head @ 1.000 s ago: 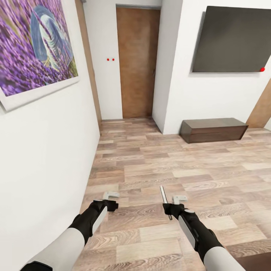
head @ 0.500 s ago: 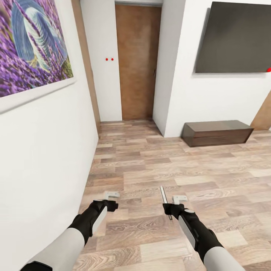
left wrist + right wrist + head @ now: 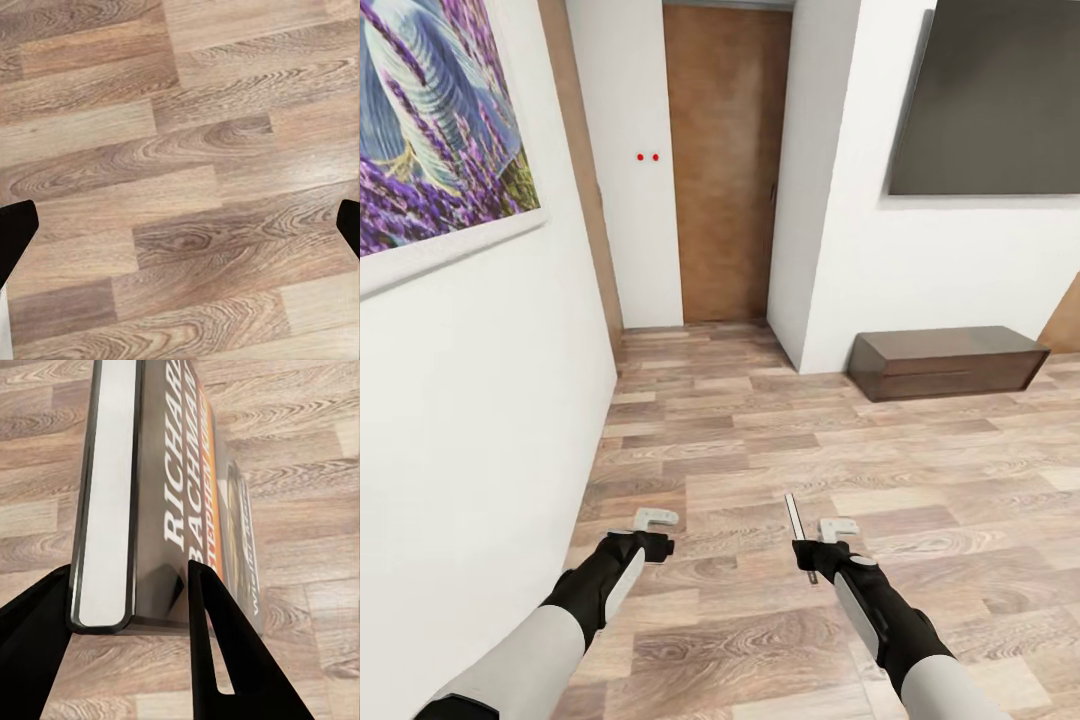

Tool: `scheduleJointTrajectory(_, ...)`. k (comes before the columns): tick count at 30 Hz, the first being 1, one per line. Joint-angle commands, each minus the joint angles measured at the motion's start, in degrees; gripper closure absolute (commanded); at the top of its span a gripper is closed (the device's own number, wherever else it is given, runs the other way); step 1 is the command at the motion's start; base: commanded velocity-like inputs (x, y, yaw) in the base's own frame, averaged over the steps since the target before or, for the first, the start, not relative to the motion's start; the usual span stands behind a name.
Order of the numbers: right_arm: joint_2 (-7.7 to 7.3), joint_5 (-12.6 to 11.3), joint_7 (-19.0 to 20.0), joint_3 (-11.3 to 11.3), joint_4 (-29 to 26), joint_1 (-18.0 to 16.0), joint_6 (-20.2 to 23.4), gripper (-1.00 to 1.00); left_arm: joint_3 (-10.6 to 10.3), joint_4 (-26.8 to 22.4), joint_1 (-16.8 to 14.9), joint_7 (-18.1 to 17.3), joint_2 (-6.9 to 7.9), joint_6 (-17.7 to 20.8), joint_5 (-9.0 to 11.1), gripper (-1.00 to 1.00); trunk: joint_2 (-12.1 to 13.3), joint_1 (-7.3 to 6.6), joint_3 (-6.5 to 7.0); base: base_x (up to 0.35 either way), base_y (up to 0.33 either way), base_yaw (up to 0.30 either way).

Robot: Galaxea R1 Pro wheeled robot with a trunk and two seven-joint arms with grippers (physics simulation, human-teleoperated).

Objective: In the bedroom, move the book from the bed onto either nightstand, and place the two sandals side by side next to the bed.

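The bedroom's wood-plank floor spreads across the head view, with a white wall close along the left side. On that wall hangs a large picture of purple flowers in a white frame. Straight ahead a wooden door stands shut at the end of a short recess, with two small red dots on the white wall just beside it. To the right a dark wall screen is mounted above a long, low dark-brown bench that sits on the floor against the wall.

Both black-sleeved arms reach forward low over the planks, well apart from each other. The right pincer is clamped on the book, which shows edge-on in the head view as a thin strip above the floor. In the right wrist view the book stands between the two dark fingers, its white page edge and its dark cover with white lettering and an orange band both showing.

The left pincer holds nothing; in the left wrist view its dark fingertips sit wide apart over bare planks.
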Motion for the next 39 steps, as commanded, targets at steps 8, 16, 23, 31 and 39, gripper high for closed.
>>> scheduleJointTrajectory(8, -0.01, -0.37, 0.09, 0.03, -0.15, -0.03, 0.19, 1.0, -0.35, -0.09, -0.03, 0.49, 0.04, 0.26, 0.61, -1.0, -0.03, 0.03, -0.05, 0.338, 0.0, -0.163)
scheduleJointTrajectory(16, 0.0, -0.36, -0.03, 0.07, -0.15, -0.03, 0.28, 1.0, -0.35, -0.09, -0.03, 0.49, 0.04, 0.26, 0.61, -1.0, -0.03, 0.03, -0.05, 0.338, 0.0, -0.274)
scheduleJointTrajectory(23, -0.01, -0.37, -0.05, 0.01, -0.15, -0.03, 0.32, 1.0, -0.35, -0.09, -0.03, 0.49, 0.04, 0.26, 0.67, -1.0, -0.03, 0.03, -0.05, 0.338, 0.0, -0.283)
scheduleJointTrajectory(31, -0.01, -0.38, -0.05, -0.01, -0.15, -0.03, 0.32, 1.0, -0.37, -0.09, -0.03, 0.44, 0.04, 0.26, 0.76, -1.0, -0.03, 0.03, -0.05, 0.338, 0.0, -0.284)
scheduleJointTrajectory(39, -0.01, -0.38, -0.05, -0.01, -0.15, -0.03, 0.32, 1.0, -0.42, -0.09, -0.03, 0.35, 0.07, 0.28, 0.79, -1.0, -0.03, 0.03, 0.03, 0.338, 0.0, -0.284)
